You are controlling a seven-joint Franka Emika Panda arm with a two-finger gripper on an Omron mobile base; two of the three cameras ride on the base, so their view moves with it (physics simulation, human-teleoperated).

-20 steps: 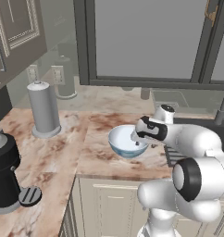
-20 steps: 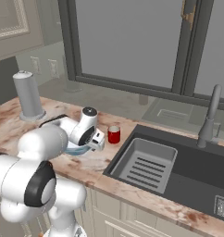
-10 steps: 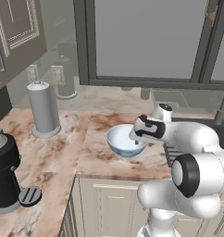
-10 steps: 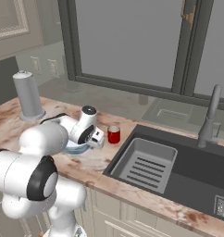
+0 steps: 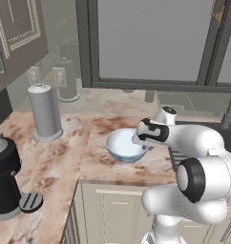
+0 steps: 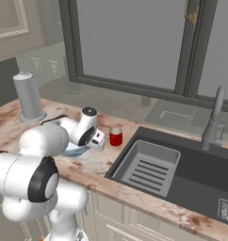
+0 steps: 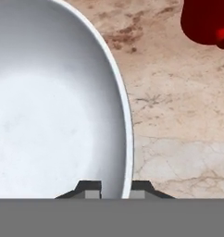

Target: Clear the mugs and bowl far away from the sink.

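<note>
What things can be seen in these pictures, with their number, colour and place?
bowl: one, pale blue-white, on the counter left of the sink
red mug: one, red, on the counter between bowl and sink
sink: one, dark grey, at the right of the counter
drainer insert: one, light grey, in the sink
faucet: one, grey, behind the sink
paper towel holder: one, grey, counter back left
coffee machine: one, black, near left
tool: one, fingers astride the bowl's rim

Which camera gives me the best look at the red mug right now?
The right base view: the red mug stands whole on the counter between bowl and sink. The hand view catches only its cropped edge.
</note>
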